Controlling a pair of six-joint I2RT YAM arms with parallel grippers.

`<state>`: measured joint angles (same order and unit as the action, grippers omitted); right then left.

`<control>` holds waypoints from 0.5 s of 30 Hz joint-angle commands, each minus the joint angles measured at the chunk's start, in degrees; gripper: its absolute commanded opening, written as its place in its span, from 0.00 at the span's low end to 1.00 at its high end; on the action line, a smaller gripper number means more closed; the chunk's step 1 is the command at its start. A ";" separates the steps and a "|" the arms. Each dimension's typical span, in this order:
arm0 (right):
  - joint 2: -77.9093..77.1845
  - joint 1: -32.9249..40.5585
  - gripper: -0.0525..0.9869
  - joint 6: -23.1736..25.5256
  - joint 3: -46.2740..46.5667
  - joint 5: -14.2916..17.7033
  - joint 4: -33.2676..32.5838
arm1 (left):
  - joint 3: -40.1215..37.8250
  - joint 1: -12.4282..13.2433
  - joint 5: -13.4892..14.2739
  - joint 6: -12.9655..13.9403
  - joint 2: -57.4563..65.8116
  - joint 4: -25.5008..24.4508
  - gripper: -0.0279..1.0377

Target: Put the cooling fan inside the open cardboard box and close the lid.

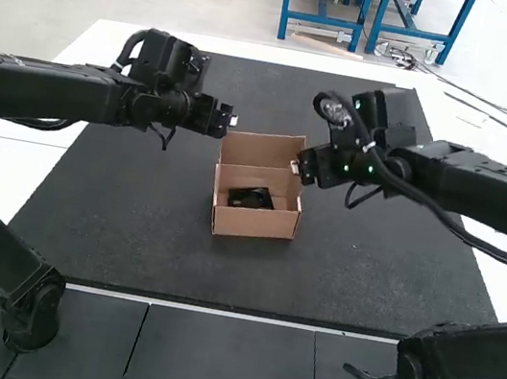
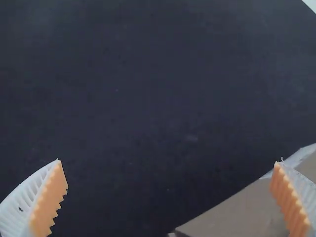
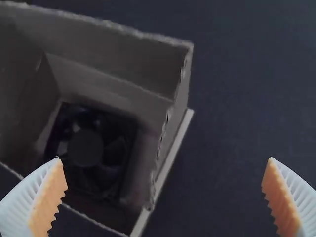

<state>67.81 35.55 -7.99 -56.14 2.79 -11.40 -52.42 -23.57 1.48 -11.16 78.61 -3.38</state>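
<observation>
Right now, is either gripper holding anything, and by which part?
Nothing. The left gripper and right gripper are both open; the cooling fan lies inside the cardboard box.

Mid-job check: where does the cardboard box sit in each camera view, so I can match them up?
High view: the cardboard box stands mid-mat, its lid raised.
Left wrist view: a cardboard corner, likely the lid, beside one of the left gripper's fingers.
Right wrist view: seen from above, open, its wall around the fan.
Shared landmark: the black mat underneath.
</observation>
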 commanded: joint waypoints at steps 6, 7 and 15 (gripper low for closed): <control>-1.45 -0.39 0.92 -0.98 -6.17 -2.17 -3.63 | -2.95 -0.33 -2.18 0.96 0.67 -2.16 0.93; -1.37 -0.39 0.92 -0.98 -6.61 -2.61 -3.89 | -2.95 -0.77 -2.53 0.96 0.67 -2.51 0.93; -1.19 -0.39 0.92 -0.71 -9.34 -4.19 -7.32 | -2.42 -3.41 -3.06 0.87 1.55 -2.42 0.93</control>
<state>67.53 35.55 -8.38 -63.66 -0.19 -18.31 -53.58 -26.55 -0.51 -10.94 78.98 -6.26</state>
